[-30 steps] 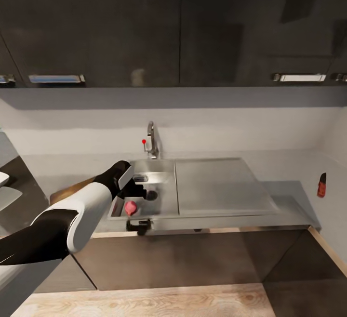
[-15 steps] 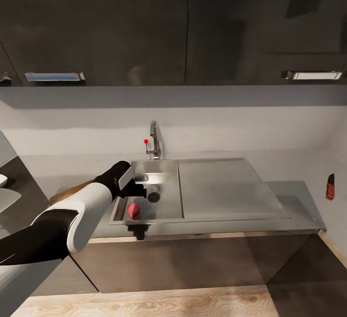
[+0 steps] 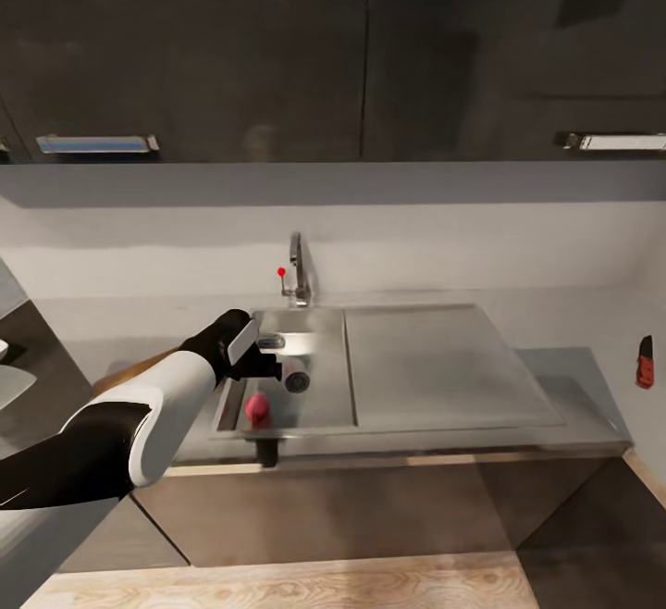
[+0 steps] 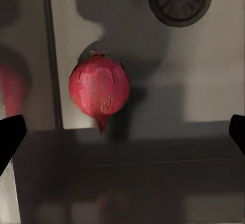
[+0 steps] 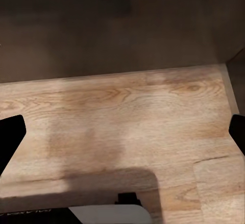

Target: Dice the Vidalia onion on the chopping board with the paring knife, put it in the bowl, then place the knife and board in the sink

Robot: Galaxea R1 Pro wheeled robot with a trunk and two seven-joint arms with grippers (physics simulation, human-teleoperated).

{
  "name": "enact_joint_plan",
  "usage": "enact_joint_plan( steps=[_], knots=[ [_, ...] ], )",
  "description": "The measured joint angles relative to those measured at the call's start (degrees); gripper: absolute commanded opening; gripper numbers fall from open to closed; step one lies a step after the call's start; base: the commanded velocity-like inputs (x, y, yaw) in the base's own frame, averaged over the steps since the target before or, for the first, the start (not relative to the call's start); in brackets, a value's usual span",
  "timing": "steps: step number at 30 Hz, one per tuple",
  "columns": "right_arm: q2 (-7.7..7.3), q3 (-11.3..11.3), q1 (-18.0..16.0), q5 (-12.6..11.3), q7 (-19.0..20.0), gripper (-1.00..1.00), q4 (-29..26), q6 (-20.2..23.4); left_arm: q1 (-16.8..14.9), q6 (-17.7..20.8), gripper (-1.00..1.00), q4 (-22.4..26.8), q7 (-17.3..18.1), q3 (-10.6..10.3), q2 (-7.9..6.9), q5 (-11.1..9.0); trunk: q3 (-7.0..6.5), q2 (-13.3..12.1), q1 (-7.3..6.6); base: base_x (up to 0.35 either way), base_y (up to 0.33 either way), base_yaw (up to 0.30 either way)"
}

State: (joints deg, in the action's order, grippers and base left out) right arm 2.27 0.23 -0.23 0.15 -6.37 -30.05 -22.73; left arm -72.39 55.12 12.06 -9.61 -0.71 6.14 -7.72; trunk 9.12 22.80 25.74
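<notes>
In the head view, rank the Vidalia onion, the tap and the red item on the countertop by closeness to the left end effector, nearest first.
1. Vidalia onion: in the sink basin, just below the left end effector.
2. Tap: behind the basin, at the back wall.
3. Red item: on the countertop past the drainboard, farthest by a wide margin.

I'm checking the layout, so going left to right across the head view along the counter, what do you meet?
Left gripper → Vidalia onion → drain → drainboard → red-and-black object on the countertop.
</notes>
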Motion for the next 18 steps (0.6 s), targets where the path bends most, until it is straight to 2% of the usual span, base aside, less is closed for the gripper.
enact_joint_plan(
  steps=[18],
  knots=[
    [0.0, 0.0, 0.01, -0.01, -0.01, 1.0, 0.0, 0.0, 0.51, -0.19, 1.0, 0.0, 0.01, 0.0, 0.18, -0.01, 1.13, 0.0, 0.01, 0.036, 0.004, 0.0]
  ],
)
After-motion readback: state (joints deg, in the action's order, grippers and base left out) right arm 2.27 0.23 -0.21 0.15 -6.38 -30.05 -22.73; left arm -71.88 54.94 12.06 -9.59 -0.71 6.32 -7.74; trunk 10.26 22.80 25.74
